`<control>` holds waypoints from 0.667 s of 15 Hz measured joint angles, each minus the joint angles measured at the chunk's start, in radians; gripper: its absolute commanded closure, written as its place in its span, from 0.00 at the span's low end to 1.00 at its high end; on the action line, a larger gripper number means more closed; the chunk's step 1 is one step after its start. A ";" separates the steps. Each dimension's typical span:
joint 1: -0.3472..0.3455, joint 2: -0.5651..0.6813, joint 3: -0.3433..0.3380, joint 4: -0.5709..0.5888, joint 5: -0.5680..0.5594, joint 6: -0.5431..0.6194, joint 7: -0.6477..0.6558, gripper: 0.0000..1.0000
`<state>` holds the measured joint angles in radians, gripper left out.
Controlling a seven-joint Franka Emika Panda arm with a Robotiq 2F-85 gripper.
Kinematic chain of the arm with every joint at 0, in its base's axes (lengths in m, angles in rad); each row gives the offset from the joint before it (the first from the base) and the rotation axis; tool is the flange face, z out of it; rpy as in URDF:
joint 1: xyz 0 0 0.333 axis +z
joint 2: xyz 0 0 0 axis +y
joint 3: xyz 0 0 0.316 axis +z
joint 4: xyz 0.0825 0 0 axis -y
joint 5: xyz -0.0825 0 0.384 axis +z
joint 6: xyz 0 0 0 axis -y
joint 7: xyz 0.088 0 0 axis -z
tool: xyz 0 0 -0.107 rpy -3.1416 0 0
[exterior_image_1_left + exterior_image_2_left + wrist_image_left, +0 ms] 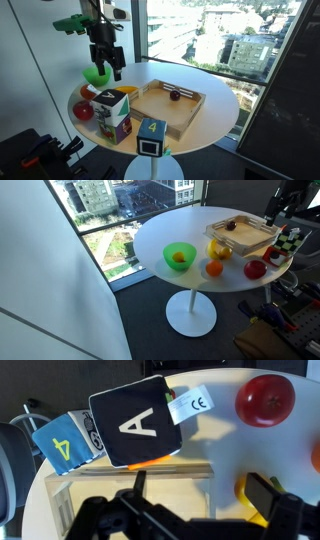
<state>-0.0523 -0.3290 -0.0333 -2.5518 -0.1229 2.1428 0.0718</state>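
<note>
My gripper [108, 70] hangs open and empty above the left end of a wooden tray [192, 116], near a green bowl [96, 73]. In the wrist view the open fingers [200, 495] straddle the tray's wall [150, 472], and a yellow fruit [250, 490] lies by the right finger. A black cube marked A [135, 422] and a blue cube marked 4 [65, 445] lie beyond the tray. A red apple [265, 398] sits on the white table. In an exterior view the gripper [284, 208] shows only partly at the top right.
The round white table [165, 230] stands by a large window. The tray holds a small dark red fruit [174, 96]. The green bowl [179, 256], a yellow fruit [220, 250], an orange [214, 268] and the red apple [255, 269] sit beside the tray [240, 235]. Stacked cubes [112, 108] stand at the table edge.
</note>
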 measured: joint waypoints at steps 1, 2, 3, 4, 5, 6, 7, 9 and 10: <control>-0.005 -0.012 -0.002 -0.011 -0.002 0.002 -0.002 0.00; -0.009 -0.022 -0.005 -0.023 -0.004 0.004 -0.003 0.00; -0.014 -0.031 -0.009 -0.032 -0.005 0.008 -0.006 0.00; -0.019 -0.039 -0.013 -0.043 -0.005 0.015 -0.011 0.00; -0.024 -0.044 -0.018 -0.053 -0.005 0.022 -0.018 0.00; -0.028 -0.048 -0.024 -0.062 -0.005 0.031 -0.027 0.00; -0.031 -0.051 -0.030 -0.071 -0.005 0.037 -0.038 0.00; -0.036 -0.051 -0.042 -0.084 -0.005 0.050 -0.061 0.00; -0.039 -0.051 -0.047 -0.091 -0.005 0.057 -0.073 0.00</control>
<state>-0.0909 -0.3800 -0.0801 -2.6429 -0.1279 2.2001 -0.0016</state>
